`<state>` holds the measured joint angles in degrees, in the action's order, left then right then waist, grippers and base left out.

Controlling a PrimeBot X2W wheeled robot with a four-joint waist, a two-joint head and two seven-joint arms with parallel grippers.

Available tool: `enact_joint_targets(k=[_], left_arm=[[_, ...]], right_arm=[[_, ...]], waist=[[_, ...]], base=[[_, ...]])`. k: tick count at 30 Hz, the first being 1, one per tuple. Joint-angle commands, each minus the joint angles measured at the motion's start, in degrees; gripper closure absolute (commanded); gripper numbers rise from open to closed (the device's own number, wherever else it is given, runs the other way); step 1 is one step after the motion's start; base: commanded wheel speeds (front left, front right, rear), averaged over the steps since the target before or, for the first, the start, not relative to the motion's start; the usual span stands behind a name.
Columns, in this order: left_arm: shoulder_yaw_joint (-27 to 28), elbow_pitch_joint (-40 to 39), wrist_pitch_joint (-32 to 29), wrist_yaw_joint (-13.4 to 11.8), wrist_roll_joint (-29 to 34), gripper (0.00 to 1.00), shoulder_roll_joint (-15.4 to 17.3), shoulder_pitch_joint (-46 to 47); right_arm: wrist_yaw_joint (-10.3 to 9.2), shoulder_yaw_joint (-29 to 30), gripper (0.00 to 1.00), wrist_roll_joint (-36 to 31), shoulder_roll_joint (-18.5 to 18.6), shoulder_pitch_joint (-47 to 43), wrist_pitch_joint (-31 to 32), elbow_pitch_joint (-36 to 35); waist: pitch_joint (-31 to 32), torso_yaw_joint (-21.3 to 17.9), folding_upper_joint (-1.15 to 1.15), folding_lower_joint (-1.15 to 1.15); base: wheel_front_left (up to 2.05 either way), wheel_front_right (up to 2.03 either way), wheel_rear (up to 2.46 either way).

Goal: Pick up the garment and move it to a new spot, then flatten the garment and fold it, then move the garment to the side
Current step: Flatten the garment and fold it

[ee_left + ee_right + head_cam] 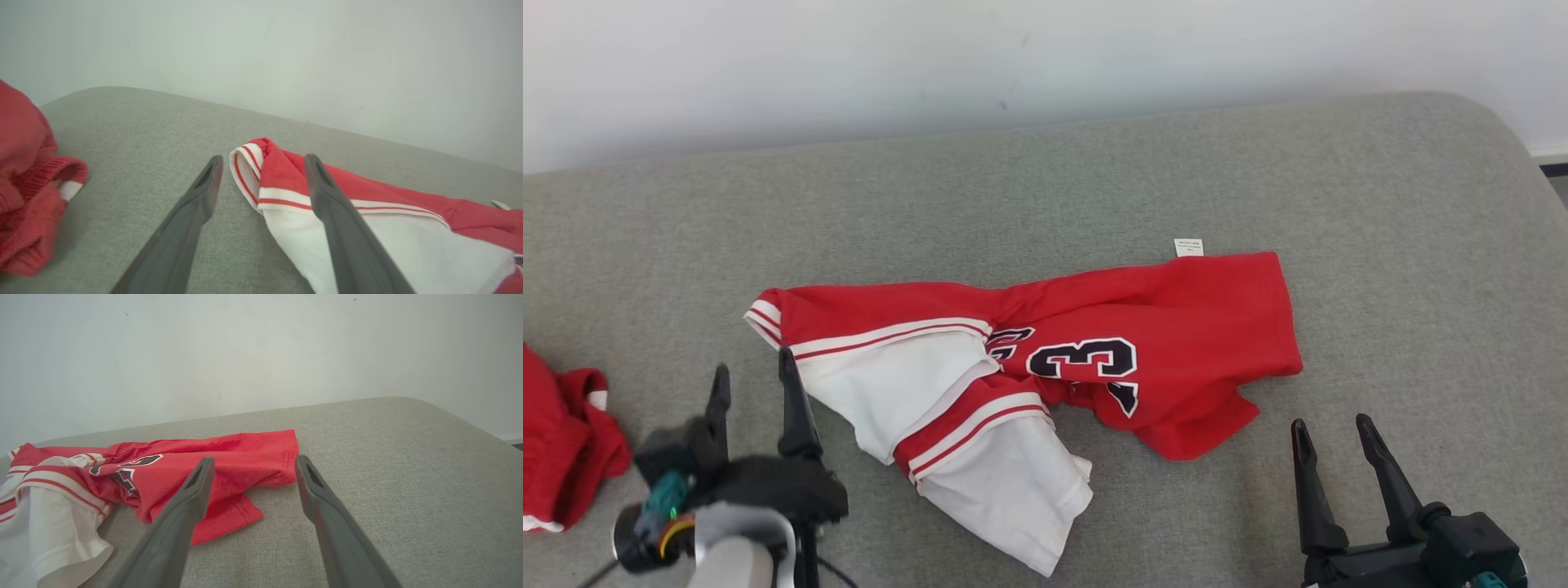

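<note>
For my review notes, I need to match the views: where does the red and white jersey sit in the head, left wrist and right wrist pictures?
Head view: the jersey sprawls across the middle.
Left wrist view: centre to lower right.
Right wrist view: left half, reaching the centre.
Shared landmark: the grey cushion meeting the white wall.

Your left gripper (753,363) has 2 long dark fingers (796,408), a teal part (668,494) and a pale forearm (731,563). Your right gripper (1330,422) looks black too.
</note>
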<state>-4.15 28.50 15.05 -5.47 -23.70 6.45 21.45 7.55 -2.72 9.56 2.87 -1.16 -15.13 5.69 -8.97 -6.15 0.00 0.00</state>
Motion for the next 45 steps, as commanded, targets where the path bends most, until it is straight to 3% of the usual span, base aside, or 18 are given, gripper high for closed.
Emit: enact_joint_targets(k=[1, 8, 13, 29, 34, 38, 45], left_arm=[[0.39, -1.57, 0.19, 0.45, 0.38, 0.00, -0.43, -2.55], [2.46, -20.28, 0.19, 3.87, 6.08, 0.00, -2.71, -16.09], [4.35, -26.24, 0.19, 5.88, 9.16, 0.00, -3.42, -23.24], [3.41, -31.33, 0.19, 3.63, 9.31, 0.00, -3.58, -30.21], [3.28, -30.75, 0.19, 4.55, 10.15, 0.00, -3.58, -30.25], [2.36, -30.24, 0.19, 5.36, 10.72, 0.00, -3.57, -29.72], [0.93, -29.84, 0.19, 5.68, 11.15, 0.00, -3.58, -27.49]], right_arm=[[-0.12, 0.19, 0.00, 0.13, 0.02, -0.52, -0.02, -0.03], [-0.12, 1.10, 0.00, -0.68, 0.01, -1.09, -0.02, 0.66], [-0.12, 1.66, 0.00, -0.72, 0.02, -1.97, -0.02, 1.69], [-0.12, 4.43, 0.00, -1.39, 0.01, -2.82, -0.02, 3.58], [-0.13, 4.23, 0.00, -1.64, 0.01, -1.72, 1.06, 3.91], [-0.12, 3.17, 0.00, -0.76, 0.00, 1.95, 8.03, 3.39], [-0.12, 6.15, 0.00, 0.03, 4.56, 14.37, 32.46, 3.07]], waist=[[0.43, 0.58, 0.00, 0.00], [2.50, 2.52, 0.00, 0.00], [4.62, 3.20, 0.00, 0.00], [6.97, 5.21, 0.00, 0.00], [6.85, 5.07, 0.00, 0.00], [5.92, 4.84, 0.00, 0.00], [3.01, 5.72, 0.00, 0.00]], base=[[0.00, 0.00, 0.00], [0.00, 0.00, 0.00], [0.00, 0.00, 0.00], [0.00, 0.00, 0.00], [0.00, 0.00, 0.00], [0.00, 0.00, 0.00], [0.00, 0.00, 0.00]])
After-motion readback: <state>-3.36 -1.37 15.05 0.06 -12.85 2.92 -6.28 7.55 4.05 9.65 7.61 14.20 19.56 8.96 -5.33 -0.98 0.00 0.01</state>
